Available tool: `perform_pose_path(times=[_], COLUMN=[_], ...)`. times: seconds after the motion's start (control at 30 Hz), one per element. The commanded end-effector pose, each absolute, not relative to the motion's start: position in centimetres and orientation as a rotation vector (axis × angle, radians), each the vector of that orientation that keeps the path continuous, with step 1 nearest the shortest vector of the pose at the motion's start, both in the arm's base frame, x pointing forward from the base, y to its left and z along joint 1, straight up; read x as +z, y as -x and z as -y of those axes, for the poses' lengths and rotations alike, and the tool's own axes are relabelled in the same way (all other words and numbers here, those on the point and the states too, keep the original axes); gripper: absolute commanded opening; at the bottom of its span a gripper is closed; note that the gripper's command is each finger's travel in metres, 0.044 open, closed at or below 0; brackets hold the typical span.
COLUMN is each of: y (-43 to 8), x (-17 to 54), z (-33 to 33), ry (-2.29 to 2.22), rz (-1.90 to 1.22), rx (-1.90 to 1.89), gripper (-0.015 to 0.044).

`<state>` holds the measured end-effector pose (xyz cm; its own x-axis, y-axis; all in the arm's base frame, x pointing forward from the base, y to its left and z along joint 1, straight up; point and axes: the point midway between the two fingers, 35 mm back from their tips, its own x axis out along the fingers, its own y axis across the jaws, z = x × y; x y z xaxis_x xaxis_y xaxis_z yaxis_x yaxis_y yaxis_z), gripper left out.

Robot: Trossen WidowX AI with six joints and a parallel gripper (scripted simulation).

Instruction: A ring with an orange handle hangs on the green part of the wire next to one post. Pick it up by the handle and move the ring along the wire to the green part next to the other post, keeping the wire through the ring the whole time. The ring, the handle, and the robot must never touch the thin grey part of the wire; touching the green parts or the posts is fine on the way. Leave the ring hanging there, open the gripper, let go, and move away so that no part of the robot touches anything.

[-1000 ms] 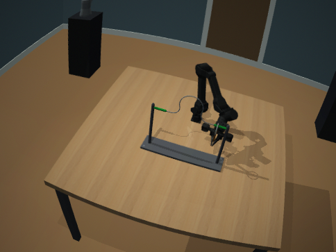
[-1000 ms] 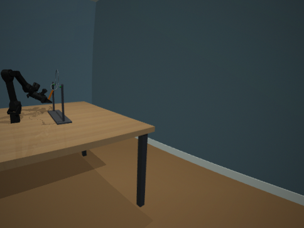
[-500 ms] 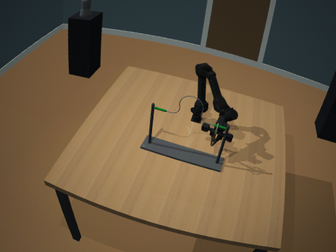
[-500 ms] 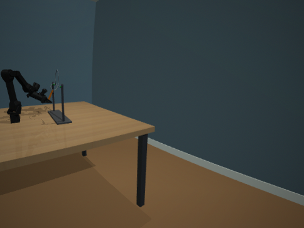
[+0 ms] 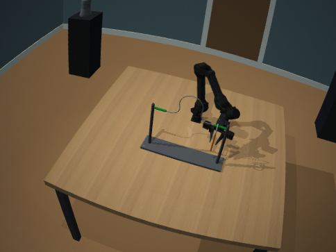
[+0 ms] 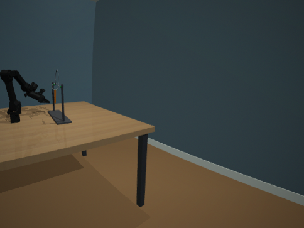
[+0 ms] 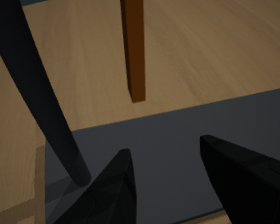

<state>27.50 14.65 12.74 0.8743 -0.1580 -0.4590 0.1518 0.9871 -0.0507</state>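
where the green sleeve (image 5: pixel 220 126) meets the right-hand post (image 5: pixel 221 145) in the top view, the ring hangs on the wire, too small there for me to make out its outline; in the exterior view the ring (image 6: pixel 55 85) shows as a small loop at the post tops. item one, the orange handle (image 7: pixel 133 35): hanging straight down from the ring, its lower end free above the dark base plate (image 7: pixel 169 160), touching nothing that i can see. in the top view the handle (image 5: pixel 212 143) reads as a thin orange line just inside the right-hand post.

item two, my gripper (image 7: pixel 165 151): fingers partly spread, nothing between them; the handle stands ahead of the fingertips with open space around it. in the wrist view my left finger (image 7: pixel 109 203) and right finger (image 7: pixel 244 181) are dark wedges at the bottom edge, the handle above and between them. in the exterior view the gripper (image 6: pixel 45 100) sits beside the handle (image 6: pixel 54 96), apart from it.

item three, the rig: thin grey wire (image 5: pixel 180 104) curving from the far green sleeve (image 5: pixel 160 109) on the left-hand post (image 5: pixel 151 123) toward my arm; both posts upright on the grey base plate (image 5: pixel 180 153).

item four, surroundings: wooden table (image 5: pixel 121 191) carrying the rig and my arm base (image 5: pixel 196 116); a tall black pedestal (image 5: pixel 84 43) on the floor beyond the table's far left corner.
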Motion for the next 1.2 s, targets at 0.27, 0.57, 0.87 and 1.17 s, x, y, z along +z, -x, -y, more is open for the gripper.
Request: perform_pose_path(times=[0.27, 0.57, 0.87, 1.17], y=[-25.0, -25.0, -25.0, -24.9], x=[14.6, 14.6, 14.6, 14.5], z=[-15.0, -15.0, -15.0, -15.1], ry=[-0.005, -0.005, -0.005, 0.001], rz=[-0.464, -0.464, -0.464, -0.469], rx=[-0.164, -0.164, -0.164, -0.16], gripper=[0.016, 0.016, 0.016, 0.0186])
